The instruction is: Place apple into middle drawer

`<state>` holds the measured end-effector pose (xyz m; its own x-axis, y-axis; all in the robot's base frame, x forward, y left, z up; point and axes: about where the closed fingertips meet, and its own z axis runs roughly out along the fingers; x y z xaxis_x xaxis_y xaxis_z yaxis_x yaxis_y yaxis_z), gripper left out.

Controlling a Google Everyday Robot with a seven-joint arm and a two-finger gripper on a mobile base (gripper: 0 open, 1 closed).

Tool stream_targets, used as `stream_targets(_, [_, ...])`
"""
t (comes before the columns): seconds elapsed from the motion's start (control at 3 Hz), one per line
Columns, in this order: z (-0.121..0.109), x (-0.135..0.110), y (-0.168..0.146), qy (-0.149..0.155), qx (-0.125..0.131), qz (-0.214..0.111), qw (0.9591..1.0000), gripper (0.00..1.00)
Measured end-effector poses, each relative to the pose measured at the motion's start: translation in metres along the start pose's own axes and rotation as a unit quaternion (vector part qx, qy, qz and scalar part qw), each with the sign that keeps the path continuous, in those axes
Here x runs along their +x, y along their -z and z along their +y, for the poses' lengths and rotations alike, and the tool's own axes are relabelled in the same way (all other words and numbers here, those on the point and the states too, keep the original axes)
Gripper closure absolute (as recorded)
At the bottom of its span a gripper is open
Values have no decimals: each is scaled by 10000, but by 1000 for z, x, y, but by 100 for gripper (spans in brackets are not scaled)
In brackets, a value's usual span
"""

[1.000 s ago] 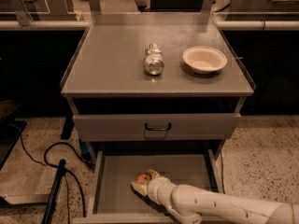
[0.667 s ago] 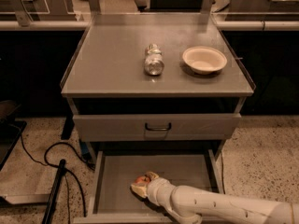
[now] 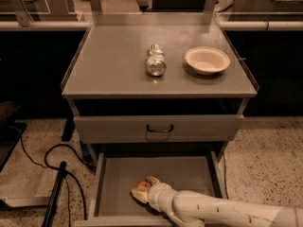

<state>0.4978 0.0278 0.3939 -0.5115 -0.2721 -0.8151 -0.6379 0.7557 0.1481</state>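
Observation:
The middle drawer (image 3: 189, 174) is pulled open below the cabinet, its grey floor showing. My white arm reaches in from the lower right. My gripper (image 3: 143, 191) is low over the drawer floor at its front left, around the apple (image 3: 140, 188), of which only a small red-orange patch shows between the fingers. Whether the apple rests on the floor I cannot tell.
A silver can (image 3: 155, 62) lies on its side on the cabinet top beside a cream bowl (image 3: 207, 59). The shut upper drawer front (image 3: 118, 127) has a small black handle. A black cable (image 3: 52, 160) and a dark pole lie on the floor at left.
The gripper with the apple has stayed at the drawer's front left, shifting at most slightly. Nothing else has moved.

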Motion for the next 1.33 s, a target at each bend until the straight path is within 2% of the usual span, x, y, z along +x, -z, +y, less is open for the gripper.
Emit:
stream_targets(0.33, [0,0,0,-2,-2,0,10000,81])
stream_targets(1.33, [0,0,0,-2,-2,0,10000,12])
